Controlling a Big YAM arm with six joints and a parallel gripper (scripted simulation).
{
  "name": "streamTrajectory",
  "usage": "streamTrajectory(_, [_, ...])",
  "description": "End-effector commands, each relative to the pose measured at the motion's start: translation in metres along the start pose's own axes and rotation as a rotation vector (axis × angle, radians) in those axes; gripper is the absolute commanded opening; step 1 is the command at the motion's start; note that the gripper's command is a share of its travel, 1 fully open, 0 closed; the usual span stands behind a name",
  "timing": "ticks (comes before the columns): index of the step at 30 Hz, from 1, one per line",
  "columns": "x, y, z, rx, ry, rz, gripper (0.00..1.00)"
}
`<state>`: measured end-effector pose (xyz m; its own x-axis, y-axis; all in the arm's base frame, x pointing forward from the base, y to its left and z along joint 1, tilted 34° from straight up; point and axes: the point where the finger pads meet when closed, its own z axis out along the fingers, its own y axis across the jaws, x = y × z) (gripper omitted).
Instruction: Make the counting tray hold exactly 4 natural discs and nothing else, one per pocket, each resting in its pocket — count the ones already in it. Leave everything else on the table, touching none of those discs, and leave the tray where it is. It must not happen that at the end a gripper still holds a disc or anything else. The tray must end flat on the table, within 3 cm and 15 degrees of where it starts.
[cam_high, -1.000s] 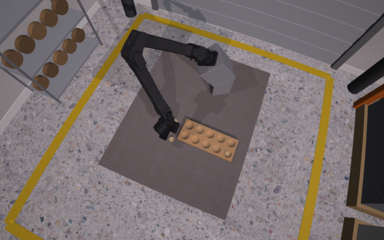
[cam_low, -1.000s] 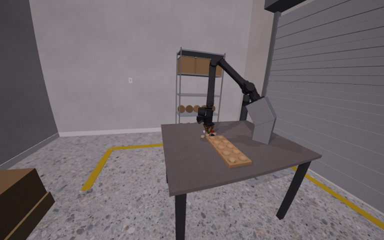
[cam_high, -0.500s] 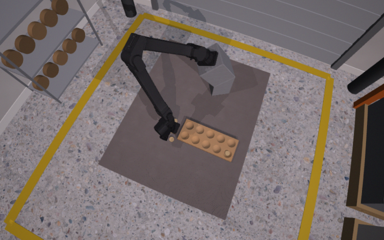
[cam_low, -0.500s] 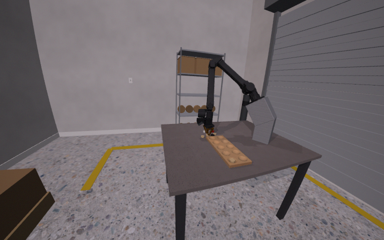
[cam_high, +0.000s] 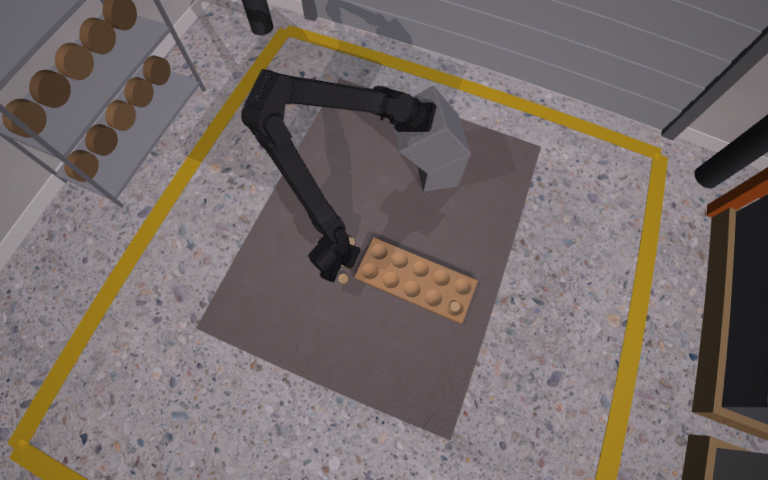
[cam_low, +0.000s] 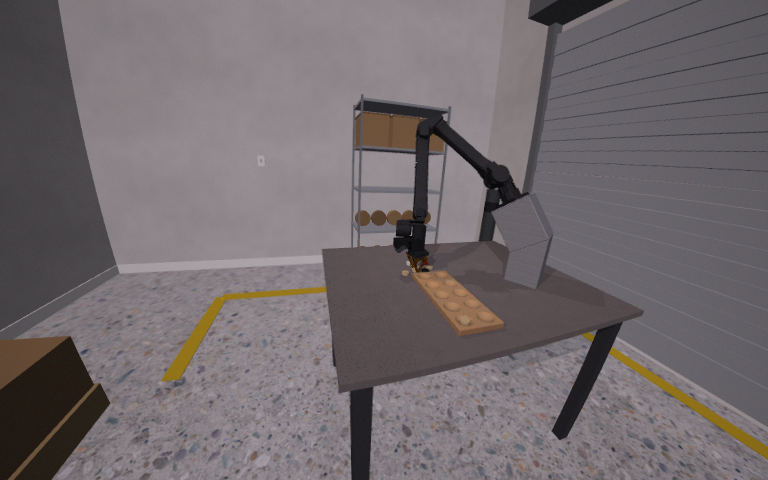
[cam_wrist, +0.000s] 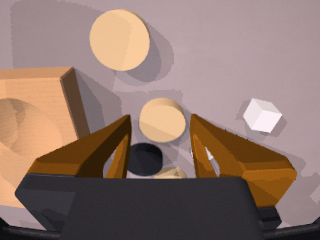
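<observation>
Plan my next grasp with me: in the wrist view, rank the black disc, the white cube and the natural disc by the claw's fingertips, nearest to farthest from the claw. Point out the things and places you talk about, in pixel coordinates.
1. Natural disc (cam_wrist: 162, 121), between the fingertips.
2. Black disc (cam_wrist: 145, 159), below it.
3. White cube (cam_wrist: 262, 115) (cam_low: 408, 263), off right.

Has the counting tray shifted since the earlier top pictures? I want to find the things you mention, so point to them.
No, the counting tray (cam_high: 405, 273) (cam_low: 456, 298) (cam_wrist: 50, 90) shows no visible shift against the edges of the table (cam_high: 362, 339) (cam_low: 385, 328) (cam_wrist: 210, 50).
</observation>
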<state>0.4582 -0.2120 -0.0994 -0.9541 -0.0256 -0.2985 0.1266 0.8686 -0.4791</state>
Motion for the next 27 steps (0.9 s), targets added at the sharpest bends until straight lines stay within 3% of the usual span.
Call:
streamTrajectory(1, [-0.0075,-0.0075,-0.0021,0.008,-0.024,0.005,0.45])
streamTrajectory(27, [-0.0027,-0.0044,0.0033,0.004,-0.009,0.000,0.45])
